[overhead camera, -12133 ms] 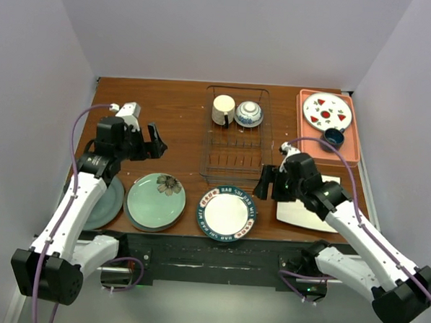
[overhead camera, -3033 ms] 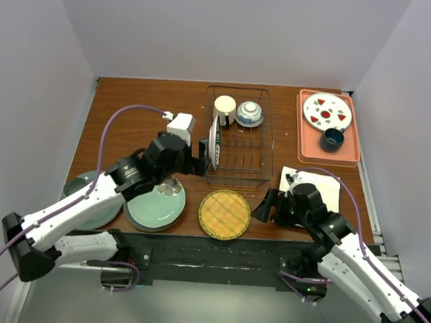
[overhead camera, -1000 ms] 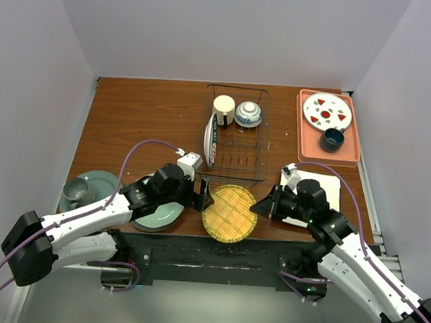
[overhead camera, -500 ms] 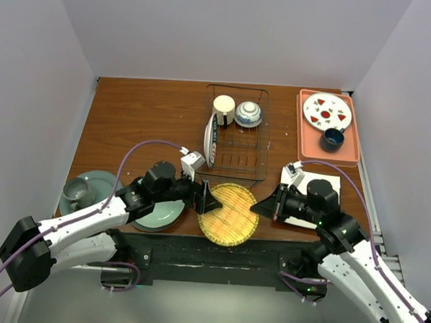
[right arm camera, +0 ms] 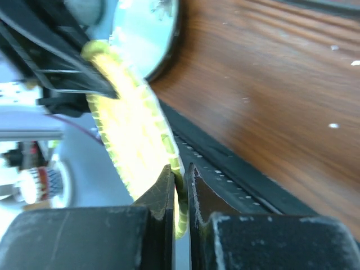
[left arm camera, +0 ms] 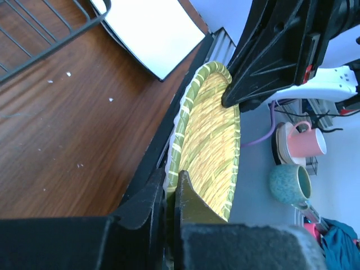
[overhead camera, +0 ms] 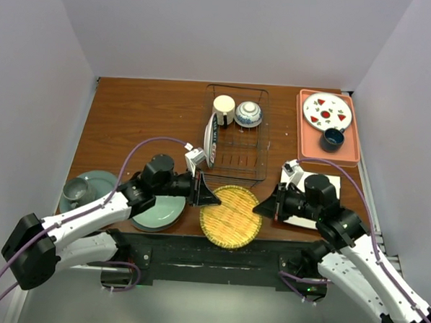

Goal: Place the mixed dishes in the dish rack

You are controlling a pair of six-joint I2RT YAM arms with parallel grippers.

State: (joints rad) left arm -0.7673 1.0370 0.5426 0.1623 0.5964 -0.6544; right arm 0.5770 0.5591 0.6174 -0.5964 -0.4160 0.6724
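A yellow woven-pattern plate (overhead camera: pixel 231 216) hangs over the table's near edge between both arms. My left gripper (overhead camera: pixel 210 199) is shut on its left rim (left arm camera: pixel 170 179), and my right gripper (overhead camera: pixel 260 206) is shut on its right rim (right arm camera: pixel 181 171). The dish rack (overhead camera: pixel 263 146) stands behind, holding the cream mug (overhead camera: pixel 223 109), the blue-white bowl (overhead camera: pixel 249 114) and, upright at its left side, the white plate with dark patterned rim (overhead camera: pixel 211 143). The pale green flower plate (overhead camera: pixel 159 210) lies under my left arm. The white square plate (overhead camera: pixel 328 183) lies partly under my right arm.
A pink tray (overhead camera: pixel 353 151) at the back right carries a white plate with red marks (overhead camera: pixel 326 111) and a dark blue cup (overhead camera: pixel 332 139). A grey-green plate (overhead camera: pixel 102 181) with a small grey cup (overhead camera: pixel 76 191) sits at the near left.
My left gripper has shut on the yellow plate's left rim. That gripper has shifted right and toward the near edge.
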